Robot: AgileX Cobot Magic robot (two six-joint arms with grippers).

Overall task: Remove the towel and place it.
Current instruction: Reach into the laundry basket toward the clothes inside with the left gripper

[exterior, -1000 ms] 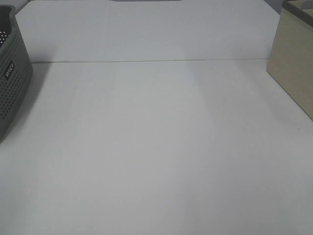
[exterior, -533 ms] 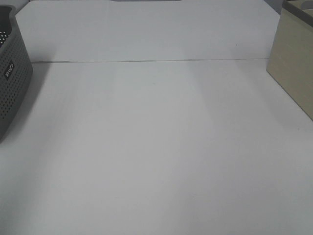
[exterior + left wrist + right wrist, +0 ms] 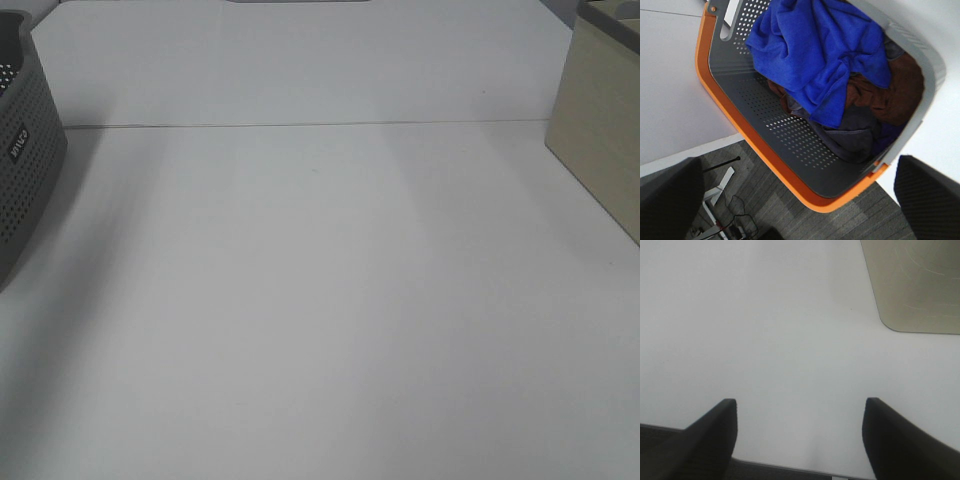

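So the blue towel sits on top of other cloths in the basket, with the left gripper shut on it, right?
No: the left wrist view shows the left gripper open, not touching the towel, which sits on top of the other cloths in the basket.

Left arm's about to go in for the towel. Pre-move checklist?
1. Left gripper open: ok.
2. Towel on top of the pile in the basket: ok.
3. Towel free of the brown cloth beneath: cannot tell.
4. Left gripper centred over towel: cannot tell.
5. Right gripper open, holding nothing: ok.
6. Table space for placing: ok.
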